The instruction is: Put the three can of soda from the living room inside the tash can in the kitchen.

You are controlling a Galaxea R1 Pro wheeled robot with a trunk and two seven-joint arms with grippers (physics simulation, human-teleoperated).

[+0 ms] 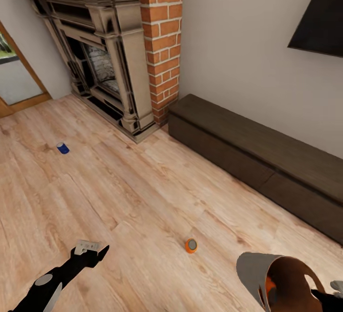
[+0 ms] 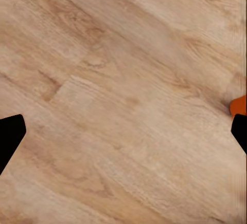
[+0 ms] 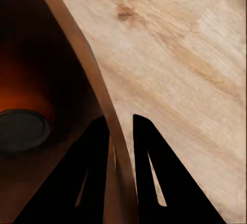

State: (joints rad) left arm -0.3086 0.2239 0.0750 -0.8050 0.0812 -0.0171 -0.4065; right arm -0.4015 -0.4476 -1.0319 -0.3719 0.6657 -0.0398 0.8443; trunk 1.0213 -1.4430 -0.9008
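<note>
An orange can of soda (image 1: 191, 245) lies on the wood floor of the living room, its grey top facing me. A dark blue can of soda (image 1: 62, 148) lies farther off, before the fireplace. My left gripper (image 1: 90, 251) hovers open over bare floor, left of the orange can. In the left wrist view that gripper (image 2: 123, 134) is spread wide, with the orange can's edge (image 2: 239, 104) beside one fingertip. My right gripper (image 3: 121, 118) is shut on the tash can's wall (image 3: 103, 100). The tash can (image 1: 255, 269) is tilted, and another orange can (image 1: 270, 286) lies inside it (image 3: 20, 129).
A brick fireplace (image 1: 109, 59) with a carved surround stands at the back. A long dark low cabinet (image 1: 257, 159) runs along the right wall under a wall TV (image 1: 319, 16). A wood-framed glass door (image 1: 14, 73) is at the far left.
</note>
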